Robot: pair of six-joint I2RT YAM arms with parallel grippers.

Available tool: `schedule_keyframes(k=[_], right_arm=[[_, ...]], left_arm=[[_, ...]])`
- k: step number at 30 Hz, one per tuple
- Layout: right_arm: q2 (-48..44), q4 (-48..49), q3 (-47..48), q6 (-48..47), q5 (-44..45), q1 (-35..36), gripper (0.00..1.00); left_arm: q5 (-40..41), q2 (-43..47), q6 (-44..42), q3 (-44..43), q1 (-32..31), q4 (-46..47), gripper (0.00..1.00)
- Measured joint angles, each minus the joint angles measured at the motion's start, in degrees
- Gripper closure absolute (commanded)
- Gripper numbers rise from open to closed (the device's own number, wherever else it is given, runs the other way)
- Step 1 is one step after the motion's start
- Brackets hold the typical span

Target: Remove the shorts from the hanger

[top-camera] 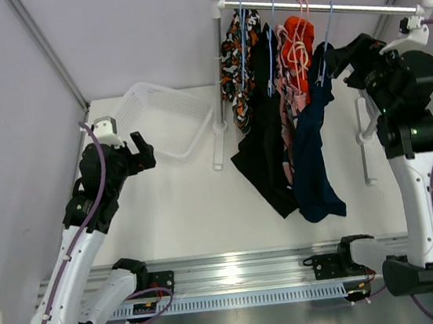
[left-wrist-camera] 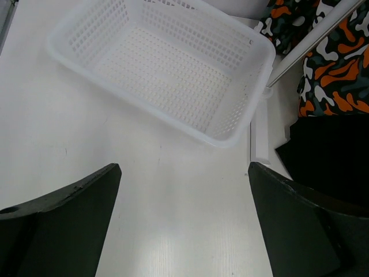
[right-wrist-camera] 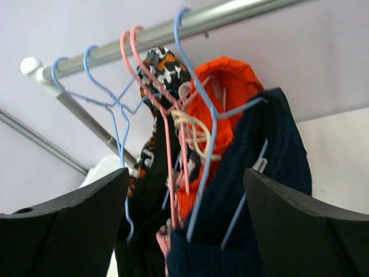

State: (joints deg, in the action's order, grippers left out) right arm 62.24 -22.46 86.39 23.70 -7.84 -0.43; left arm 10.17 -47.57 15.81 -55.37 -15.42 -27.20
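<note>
Shorts (top-camera: 283, 122) hang bunched on wire hangers (top-camera: 295, 51) along the rail (top-camera: 356, 7) over the far right of the counter (top-camera: 182, 206). The navy shorts (top-camera: 316, 165) are nearest the right arm, followed by the orange-red shorts (top-camera: 298, 32), the pink printed shorts (top-camera: 293, 81), the black shorts (top-camera: 267, 156) and the blotch-patterned shorts (top-camera: 234, 65) at the left end. The right pincer (right-wrist-camera: 185, 173) is raised to the rail with its fingers spread wide. The navy waistband and its blue hanger lie just beyond their tips, though whether either finger actually touches the cloth is hard to tell. The left pincer (left-wrist-camera: 183, 170) gapes just as wide, grips nothing, and hangs over bare counter just beside the white basket (left-wrist-camera: 167, 69).
</note>
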Motion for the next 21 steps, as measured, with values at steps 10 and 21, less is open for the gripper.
schedule_keyframes(k=[10,21], right_arm=[[12.3,1.7,4.2,-0.4,3.9,6.5,0.28],[13.7,1.8,3.8,-3.3,12.0,8.5,0.37]], left_arm=[[0.4,0.3,0.0,0.2,0.0,-0.1,0.01],[0.4,0.3,-0.4,0.3,0.0,-0.2,0.01]])
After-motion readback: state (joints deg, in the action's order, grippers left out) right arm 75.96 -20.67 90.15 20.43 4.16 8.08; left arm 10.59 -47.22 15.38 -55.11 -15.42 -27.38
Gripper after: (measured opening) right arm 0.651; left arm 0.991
